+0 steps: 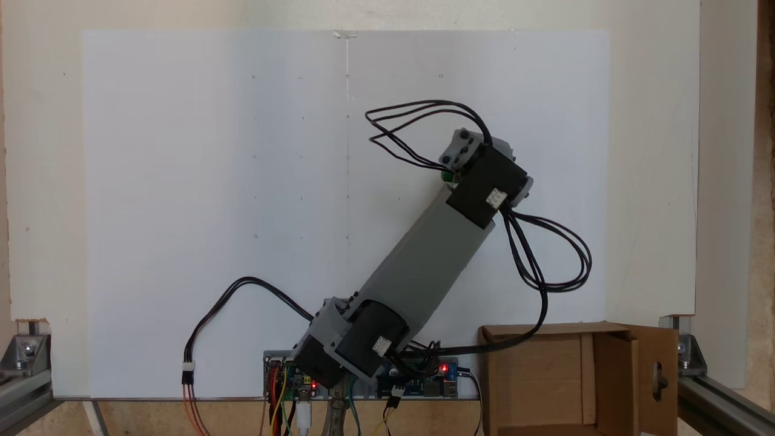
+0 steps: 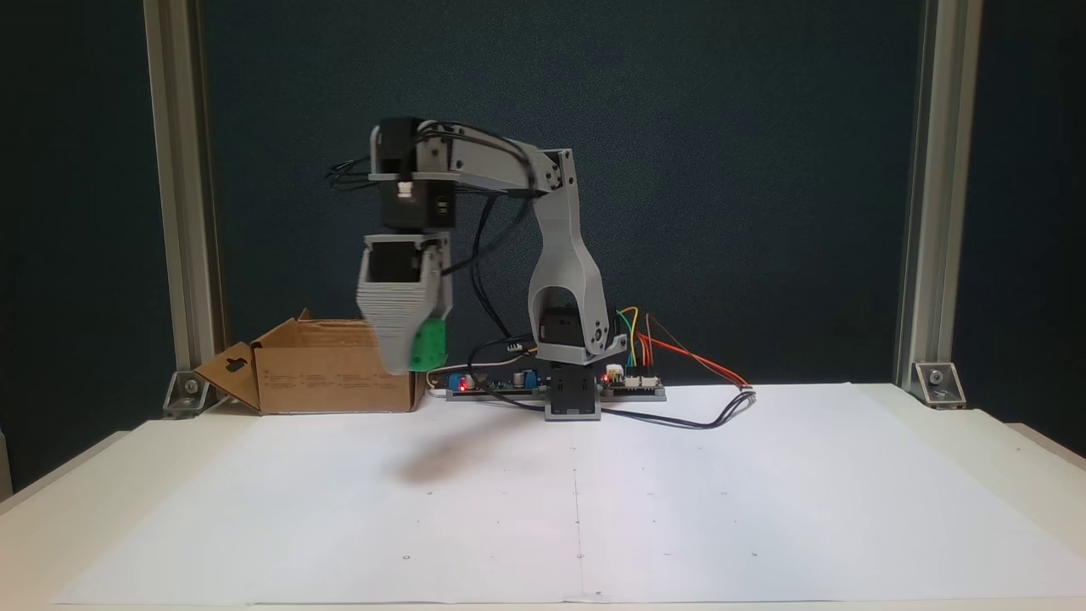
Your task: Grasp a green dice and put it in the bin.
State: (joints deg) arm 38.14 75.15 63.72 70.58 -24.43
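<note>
My gripper [image 2: 411,356] hangs point-down well above the white table sheet, shut on the green dice [image 2: 428,344], which shows as a bright green block at the fingertips. From above, only a sliver of the green dice [image 1: 447,176] peeks out under the wrist motor, and the fingers are hidden below the arm. The bin [image 2: 331,367] is a brown cardboard box with open flaps, standing behind and to the left of the gripper in a fixed view. From above, the bin [image 1: 611,357] sits at the lower right, with a keyhole cut-out in its right flap.
The arm's base and circuit boards [image 2: 628,386] with coloured wires sit at the table's back edge, beside the bin. Black cables [image 1: 545,254] loop out from the arm. Aluminium frame posts [image 2: 920,204] stand at the corners. White paper sheet [image 1: 181,212] covers the table.
</note>
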